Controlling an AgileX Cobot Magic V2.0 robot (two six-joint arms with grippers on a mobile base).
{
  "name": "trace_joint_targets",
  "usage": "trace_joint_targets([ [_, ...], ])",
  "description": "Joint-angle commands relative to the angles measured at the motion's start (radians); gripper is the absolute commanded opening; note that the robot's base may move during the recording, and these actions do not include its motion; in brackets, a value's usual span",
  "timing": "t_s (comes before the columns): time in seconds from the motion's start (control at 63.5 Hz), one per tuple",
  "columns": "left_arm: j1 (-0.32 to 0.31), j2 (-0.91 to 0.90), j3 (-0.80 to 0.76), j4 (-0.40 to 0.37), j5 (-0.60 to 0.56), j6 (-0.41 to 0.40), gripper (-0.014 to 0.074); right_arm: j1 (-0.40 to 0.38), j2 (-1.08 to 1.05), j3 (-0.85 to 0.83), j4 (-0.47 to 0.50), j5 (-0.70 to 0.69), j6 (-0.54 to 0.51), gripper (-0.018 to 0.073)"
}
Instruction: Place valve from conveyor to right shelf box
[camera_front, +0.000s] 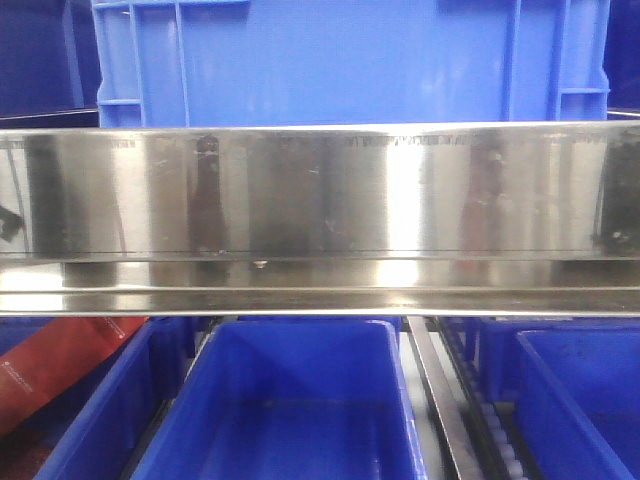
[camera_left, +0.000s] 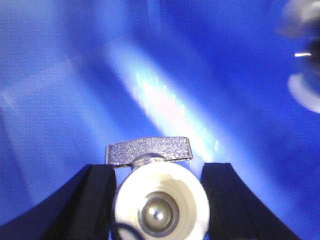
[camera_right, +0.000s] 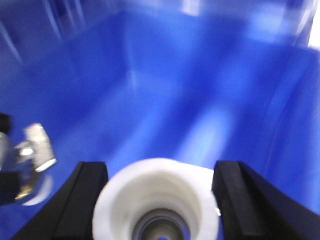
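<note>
A white valve (camera_left: 159, 200) is held between the jaws of the left gripper (camera_left: 159, 187). Another valve (camera_right: 156, 200) is gripped likewise by the right gripper (camera_right: 159, 192), inside a blue box (camera_right: 200, 75).

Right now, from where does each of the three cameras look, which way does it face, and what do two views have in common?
Exterior front-facing: sits before the shelf, facing a steel rail, blue boxes below; no robot part shows.
Left wrist-mounted: looks along the left gripper at a white valve over blurred blue plastic.
Right wrist-mounted: looks along the right gripper at a second white valve inside a blue box.
Shared: each wrist view shows the other arm's valve at its edge.
</note>
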Motion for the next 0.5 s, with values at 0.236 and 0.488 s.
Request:
trace_joint_targets([
  [0.236,-0.007,0.010,-0.017,-0.013,0.015,-0.003,0.0264,0.003,0.035,-0.018,0.004,-0.004,0.001,0.0283],
  [0.488,-0.007,-0.005,-0.017,-0.013,0.017,-0.003,0.0609,0.003,-0.008,-0.021,0.004,-0.004,0.001,0.0561],
])
